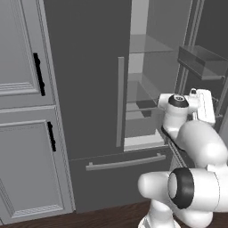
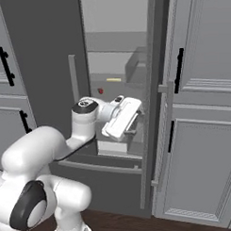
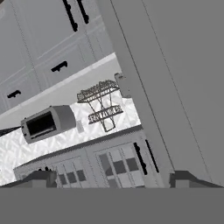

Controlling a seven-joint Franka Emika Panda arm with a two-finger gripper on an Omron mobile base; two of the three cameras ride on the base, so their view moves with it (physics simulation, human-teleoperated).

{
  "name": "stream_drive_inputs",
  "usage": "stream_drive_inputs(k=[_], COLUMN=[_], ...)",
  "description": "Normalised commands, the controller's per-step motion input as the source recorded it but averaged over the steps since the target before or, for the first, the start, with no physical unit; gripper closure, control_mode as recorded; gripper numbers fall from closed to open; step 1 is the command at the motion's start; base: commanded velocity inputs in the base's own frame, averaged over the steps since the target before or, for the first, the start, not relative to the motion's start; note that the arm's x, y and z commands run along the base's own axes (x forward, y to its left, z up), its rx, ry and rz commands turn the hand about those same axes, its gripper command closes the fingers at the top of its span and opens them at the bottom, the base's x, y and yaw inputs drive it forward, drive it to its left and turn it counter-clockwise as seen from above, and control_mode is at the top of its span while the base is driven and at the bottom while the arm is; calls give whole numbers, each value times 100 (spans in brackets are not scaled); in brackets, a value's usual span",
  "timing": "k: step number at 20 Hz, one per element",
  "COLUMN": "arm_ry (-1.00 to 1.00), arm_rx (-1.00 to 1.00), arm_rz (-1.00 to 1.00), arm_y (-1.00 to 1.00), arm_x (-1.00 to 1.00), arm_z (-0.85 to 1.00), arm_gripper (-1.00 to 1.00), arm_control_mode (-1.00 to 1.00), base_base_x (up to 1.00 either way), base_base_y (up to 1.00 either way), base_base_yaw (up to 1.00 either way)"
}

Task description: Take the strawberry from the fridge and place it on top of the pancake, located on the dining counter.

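Observation:
The fridge stands with its left door shut and its right door swung open, baring the glass shelves. On a middle shelf in the right base view sits the strawberry, a tiny dark-red dot. My gripper hangs in front of the open compartment, lower than the berry and to its right, well apart from it. It is turned sideways toward the open door. In the hand view the gripper is open, its fingertips spread wide with nothing between them. The pancake and the dining counter are out of view.
A pale-yellow stick lies on the same shelf, behind the berry. The open door carries a bin. Light-grey cabinets flank the fridge. The hand view looks past the door at a wall counter with a dark appliance and a wire rack.

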Motion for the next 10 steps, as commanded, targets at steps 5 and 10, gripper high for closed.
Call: stream_drive_inputs(k=[5, 10], arm_ry=[-9, -26], arm_rx=[20, 40], arm_rz=[0, -4], arm_y=[96, 100], arm_x=[17, 55], arm_z=[11, -34], arm_gripper=[-100, -100], arm_control_mode=[-100, -100], base_base_x=[0, 0], base_base_y=[0, 0], base_base_yaw=[0, 0])
